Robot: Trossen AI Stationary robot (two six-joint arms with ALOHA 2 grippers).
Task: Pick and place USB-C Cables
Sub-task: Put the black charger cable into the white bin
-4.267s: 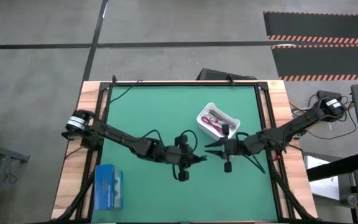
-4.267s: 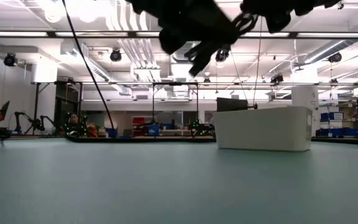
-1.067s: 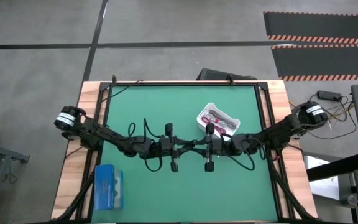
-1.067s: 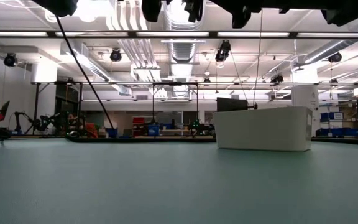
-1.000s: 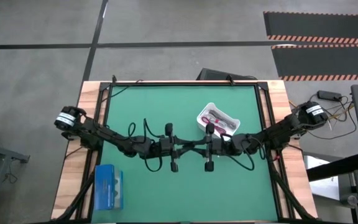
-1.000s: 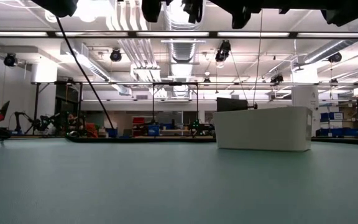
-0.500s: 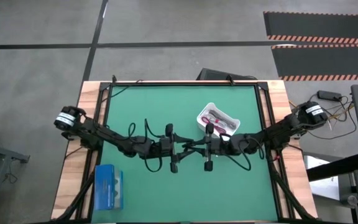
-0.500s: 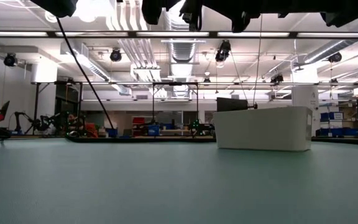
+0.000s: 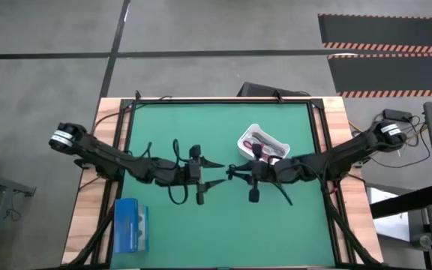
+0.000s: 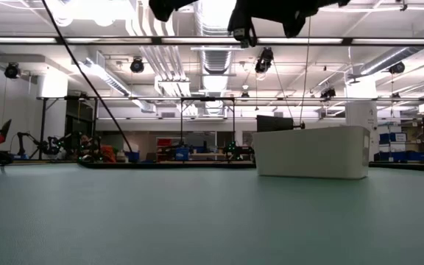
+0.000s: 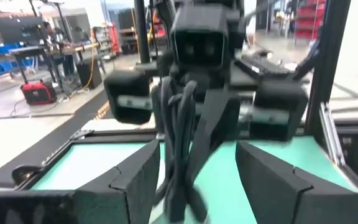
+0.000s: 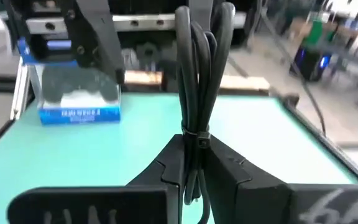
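While both arms hang above the middle of the green surface (image 9: pixel 163 127), I work across from my left side: the flat blue box (image 9: pixel 131 225) lies at the near left corner, well apart from everything else. My left gripper (image 9: pixel 217 164) points toward the centre with its fingers (image 11: pixel 135 180) spread apart and nothing between them; through its wrist camera I see the other arm's gripper straight ahead with the black USB-C cable (image 11: pixel 178 149) hanging in front of it. Just beside it, facing it across a small gap, is my right gripper (image 9: pixel 231 172), its fingers (image 12: pixel 232 171) clenched on the black bundle (image 12: pixel 199 93), which stands up between them with a small tie around it right at the grip. Both grippers are lifted clear of the surface, showing only at the top edge of the low view. Behind the right gripper, a little further right, sits the white bin (image 9: pixel 247 136), and inside it I can make out a magenta-red cable (image 9: pixel 259 144); whatever else lies in there is too small for me to tell. From the low view the bin (image 10: pixel 311 152) stands flat on the surface.
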